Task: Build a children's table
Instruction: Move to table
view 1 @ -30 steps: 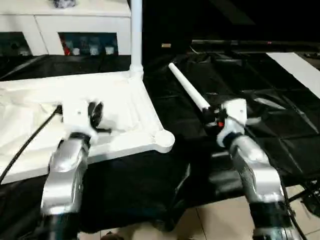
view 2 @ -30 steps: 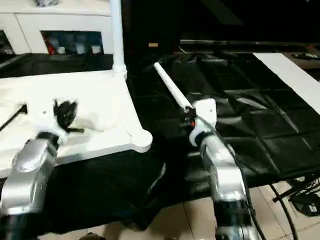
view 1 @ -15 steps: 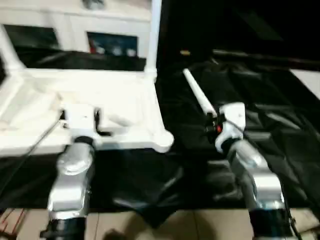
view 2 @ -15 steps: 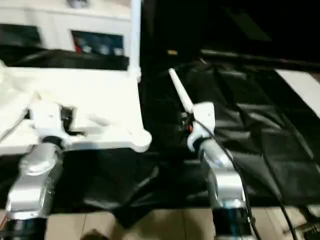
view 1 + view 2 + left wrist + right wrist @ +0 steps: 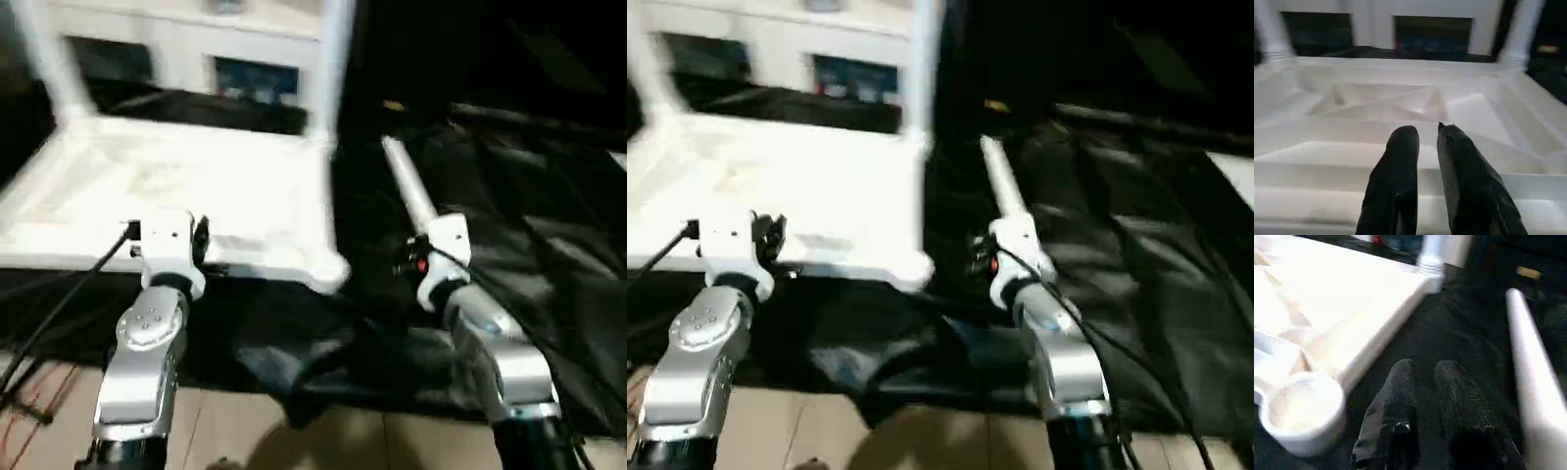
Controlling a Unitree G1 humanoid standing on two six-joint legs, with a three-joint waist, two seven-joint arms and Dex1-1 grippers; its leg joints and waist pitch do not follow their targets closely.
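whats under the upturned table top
A black cloth shows spread around the table top and runs under its near edge; what lies beneath the top's middle is covered.

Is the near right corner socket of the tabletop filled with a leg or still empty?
Empty. The near corner socket shows an open round cup with no leg in it; a loose leg lies beside it on the black cloth.

1. Both head views are soft with motion blur; edges smear across the frame.
2. The upturned white plastic tabletop with ribbed underside (image 5: 196,191) glares, nearly washed out at centre left.
3. The black cloth sheet (image 5: 529,225) at right sinks into deep shadow, with faint sheen on its folds.
4. The silver forearms (image 5: 147,343) catch bright highlights.
5. In the left wrist view the left hand (image 5: 1427,129) is dark close up.
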